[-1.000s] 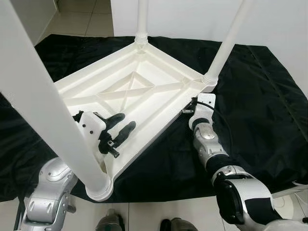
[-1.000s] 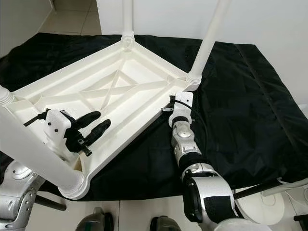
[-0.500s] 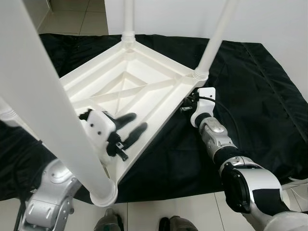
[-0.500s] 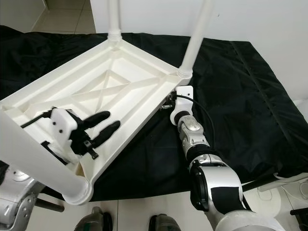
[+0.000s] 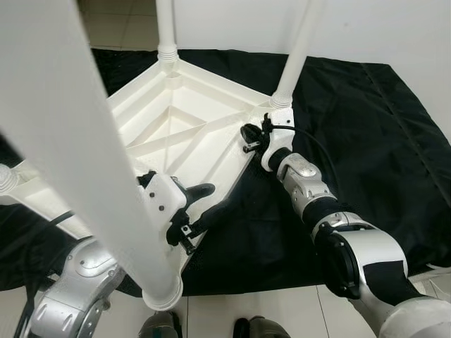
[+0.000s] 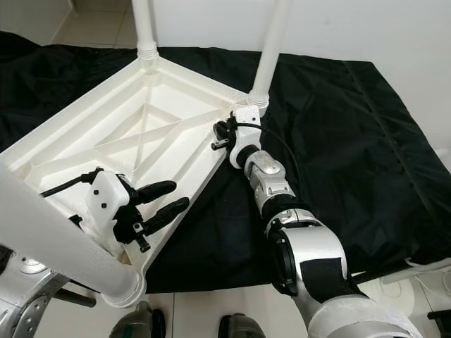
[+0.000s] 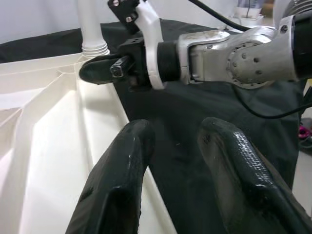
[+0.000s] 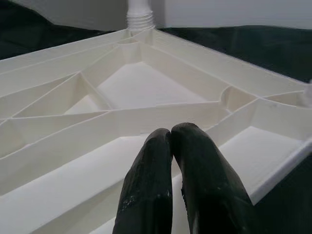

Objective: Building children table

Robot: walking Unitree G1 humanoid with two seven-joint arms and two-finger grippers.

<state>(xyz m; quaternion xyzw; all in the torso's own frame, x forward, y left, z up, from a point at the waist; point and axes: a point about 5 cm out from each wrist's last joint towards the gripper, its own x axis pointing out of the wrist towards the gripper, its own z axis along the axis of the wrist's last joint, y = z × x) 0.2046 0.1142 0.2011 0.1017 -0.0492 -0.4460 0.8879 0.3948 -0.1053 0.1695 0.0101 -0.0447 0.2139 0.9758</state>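
White table (image 5: 184,113): smooth glossy plastic. Black cloth (image 5: 366,127): matt, creased. Arm (image 6: 310,253): silver metal.

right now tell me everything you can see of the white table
The white table looks like moulded plastic and lies upside down on a black cloth, ribbed underside up with crossed braces in a recessed centre. Round white legs rise from ridged sockets at its corners. The right gripper, fingers together, rests at the rim near the far-right leg. The left gripper, fingers apart, is held above the near rim.
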